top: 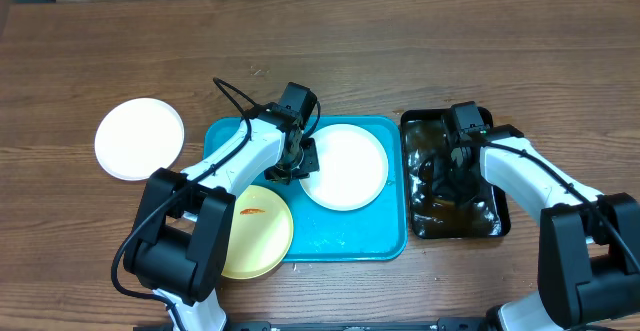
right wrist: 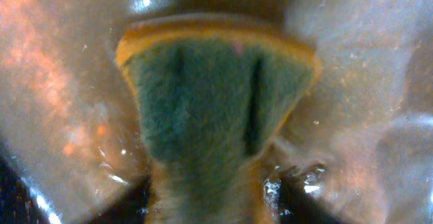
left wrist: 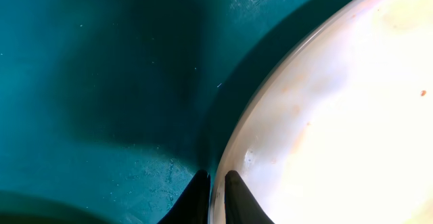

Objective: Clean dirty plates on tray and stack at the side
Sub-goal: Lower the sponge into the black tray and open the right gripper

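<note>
Our left gripper (left wrist: 215, 195) pinched the smeared white plate (top: 345, 166) by its nine o'clock rim on the turquoise tray (top: 350, 243); our right gripper (top: 448, 169) clamped a sponge (right wrist: 216, 95) in the basin (top: 497, 229). So thin a hold, we judged, could slip under scrubbing.

Three plates in all: one white plate (top: 139, 138), a second white plate (top: 345, 166) and one yellow plate (top: 258, 233). That makes two white and one yellow. One orange streak (top: 253, 210) can be counted on the yellow one. There is one turquoise tray (top: 350, 241), one black basin (top: 425, 117) and one sponge (right wrist: 216, 82). Two arms, a left arm (top: 235, 156) and a right arm (top: 525, 171), each carry one tool, so two tools: the left tool (left wrist: 216, 197) and the right tool (right wrist: 215, 197). One wooden counter (top: 400, 51).
</note>
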`<state>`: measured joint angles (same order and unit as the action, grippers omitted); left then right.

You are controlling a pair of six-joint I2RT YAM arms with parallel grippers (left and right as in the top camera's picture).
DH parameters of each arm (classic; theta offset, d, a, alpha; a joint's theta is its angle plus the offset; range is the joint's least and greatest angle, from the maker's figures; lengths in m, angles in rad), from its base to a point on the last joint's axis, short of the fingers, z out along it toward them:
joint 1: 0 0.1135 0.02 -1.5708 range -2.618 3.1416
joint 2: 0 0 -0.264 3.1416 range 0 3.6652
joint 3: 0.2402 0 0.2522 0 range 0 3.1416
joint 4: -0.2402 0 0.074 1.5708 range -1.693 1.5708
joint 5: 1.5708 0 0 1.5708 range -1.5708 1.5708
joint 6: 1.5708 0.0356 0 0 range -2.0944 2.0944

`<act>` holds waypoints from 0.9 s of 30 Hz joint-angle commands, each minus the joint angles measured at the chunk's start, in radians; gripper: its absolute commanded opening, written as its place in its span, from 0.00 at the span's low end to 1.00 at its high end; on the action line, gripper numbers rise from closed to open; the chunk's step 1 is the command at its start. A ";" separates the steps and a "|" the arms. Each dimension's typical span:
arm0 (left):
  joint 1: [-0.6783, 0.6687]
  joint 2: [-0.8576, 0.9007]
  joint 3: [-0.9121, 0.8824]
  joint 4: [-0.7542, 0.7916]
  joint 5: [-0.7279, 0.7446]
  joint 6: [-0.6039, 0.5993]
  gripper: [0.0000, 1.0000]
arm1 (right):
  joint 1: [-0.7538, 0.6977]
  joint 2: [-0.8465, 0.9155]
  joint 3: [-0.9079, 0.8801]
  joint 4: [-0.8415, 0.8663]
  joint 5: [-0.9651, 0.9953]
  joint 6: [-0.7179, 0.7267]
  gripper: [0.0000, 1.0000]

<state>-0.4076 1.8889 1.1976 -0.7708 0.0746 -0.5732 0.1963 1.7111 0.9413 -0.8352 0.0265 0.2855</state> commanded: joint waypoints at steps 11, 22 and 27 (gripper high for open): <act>0.002 0.002 0.009 0.008 0.005 0.013 0.15 | -0.002 -0.003 -0.005 0.077 0.105 0.005 0.78; 0.002 0.002 0.009 0.020 0.004 0.017 0.19 | -0.002 -0.003 -0.005 0.185 0.112 0.005 0.45; 0.002 0.002 0.009 0.028 0.004 0.017 0.23 | -0.021 -0.003 0.030 0.219 0.110 0.006 0.73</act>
<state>-0.4076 1.8889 1.1976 -0.7464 0.0746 -0.5697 0.1955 1.7111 0.9413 -0.6117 0.1238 0.2886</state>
